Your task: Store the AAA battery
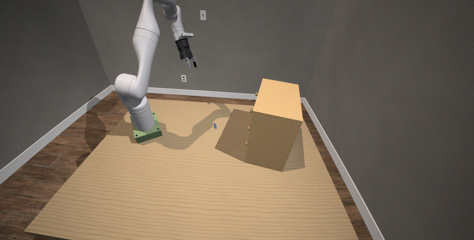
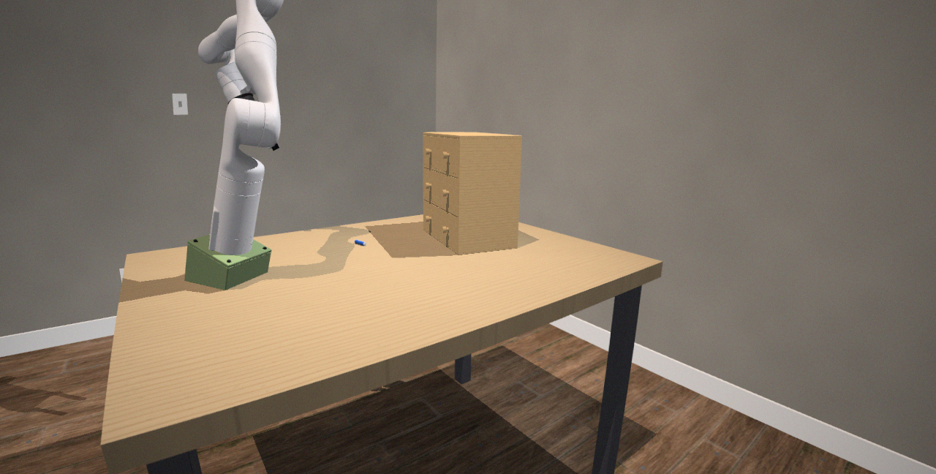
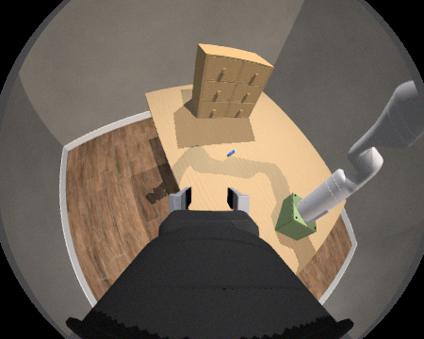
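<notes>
A small blue AAA battery [image 1: 214, 126] lies on the table in front of the wooden chest [image 1: 274, 122]; it also shows in the exterior view [image 2: 359, 242] and in the wrist view [image 3: 231, 153]. The chest [image 2: 472, 191] has several drawers in two columns, all pushed in, so their contents are hidden. It shows in the wrist view [image 3: 231, 83] too. My gripper [image 1: 192, 62] is open and empty, high above the table, well above and left of the battery. Its fingers show in the wrist view. In the exterior view the arm hides the gripper.
The arm's green base [image 1: 146, 132] stands on the table left of the battery. The chest stands near the table's far right edge. Walls stand close behind the table.
</notes>
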